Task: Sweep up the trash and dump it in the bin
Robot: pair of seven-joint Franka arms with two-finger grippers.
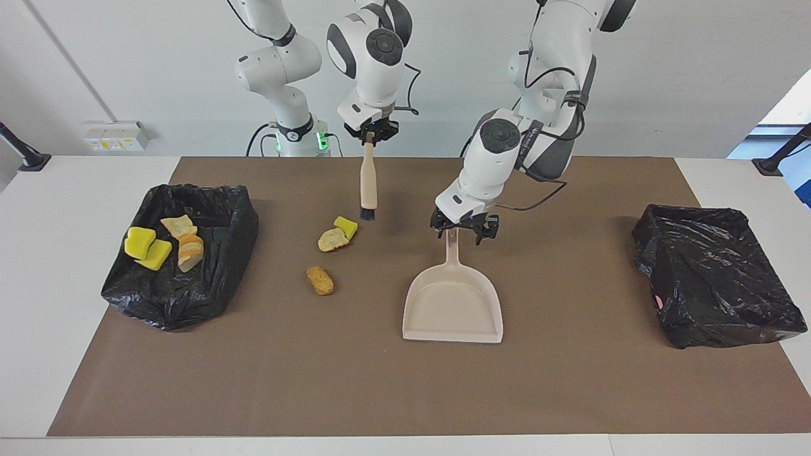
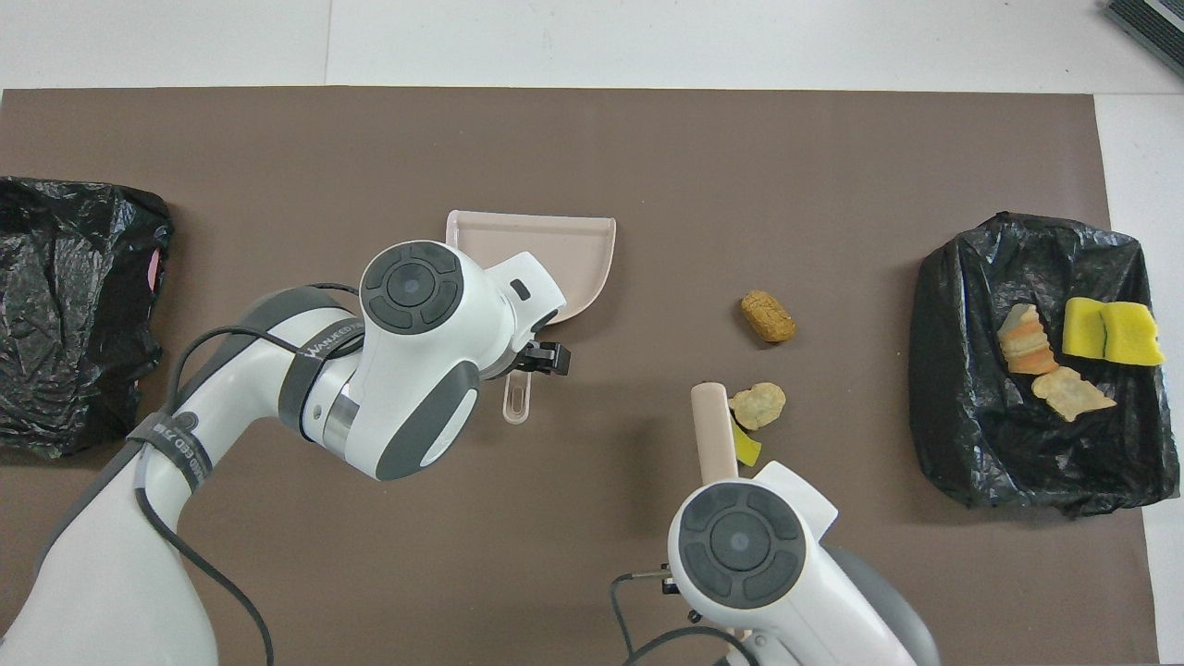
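My right gripper (image 1: 370, 133) is shut on the handle of the beige hand brush (image 1: 368, 183), which hangs bristles down over the mat beside two scraps of trash: a yellow chunk (image 1: 346, 227) and a tan lump (image 1: 332, 240). A golden-brown lump (image 1: 320, 280) lies farther from the robots. My left gripper (image 1: 464, 228) is open above the handle of the beige dustpan (image 1: 453, 304), whose empty pan lies low on the mat, mouth away from the robots. Several scraps (image 1: 146, 248) lie in the black-lined bin (image 1: 222, 221). The overhead view shows the brush (image 2: 712, 435), the dustpan (image 2: 555, 250) and the brown lump (image 2: 768, 316).
A second black-lined bin (image 1: 716, 285) stands at the left arm's end of the table and also shows in the overhead view (image 2: 65, 305). The brown mat (image 1: 570, 392) covers the middle of the white table.
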